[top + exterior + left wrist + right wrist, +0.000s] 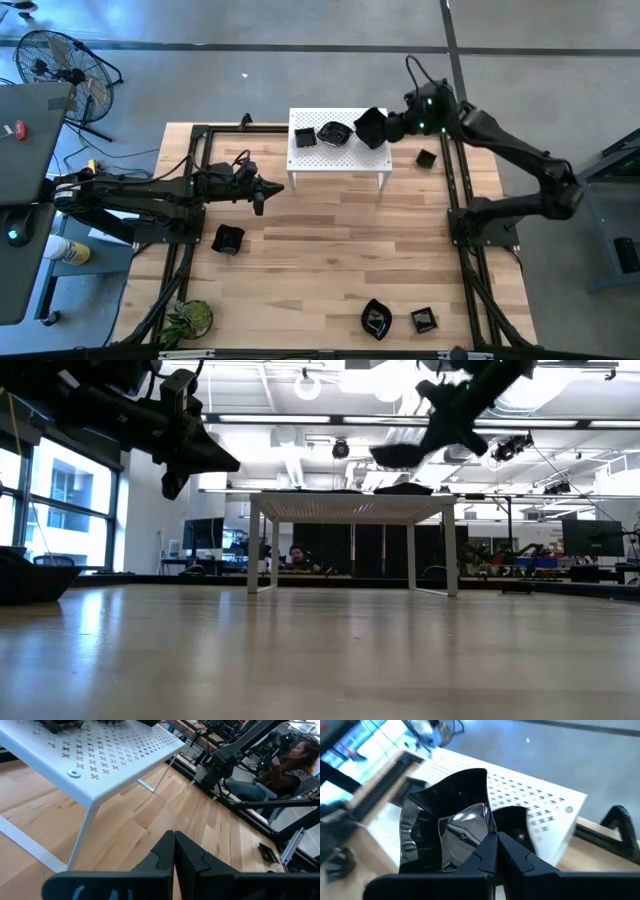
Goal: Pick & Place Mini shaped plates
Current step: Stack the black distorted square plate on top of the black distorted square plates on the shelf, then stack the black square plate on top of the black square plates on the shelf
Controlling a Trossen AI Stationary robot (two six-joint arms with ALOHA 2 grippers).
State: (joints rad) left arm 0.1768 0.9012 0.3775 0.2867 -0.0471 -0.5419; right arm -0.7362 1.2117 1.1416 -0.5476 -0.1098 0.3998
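My right gripper (388,127) is shut on a wavy-rimmed square black plate (370,127) above the right end of the white perforated stand (340,160). Three more black plates, a small square one (305,137), a rounder one (335,133) and one beneath the held plate, rest on the stand's top. Other plates lie on the table: one (426,158) right of the stand, one (228,239) at the left, and two (376,319) (423,320) near the near edge. My left gripper (258,190) is shut and empty, hovering above the table to the left of the stand. My right gripper pinches the plate's rim (481,845) on the side nearest the wrist, between its two fingers (512,857). It comes from the table's right side, slanting down. The plate (400,455) is lifted clear above the stand's top and is tilted.
A small green plant (190,318) stands at the table's near left corner. Black frame rails (455,180) run along the table's left and right sides. Bare wood (330,250) lies between the stand and the near plates. A person sits beyond the table (295,760).
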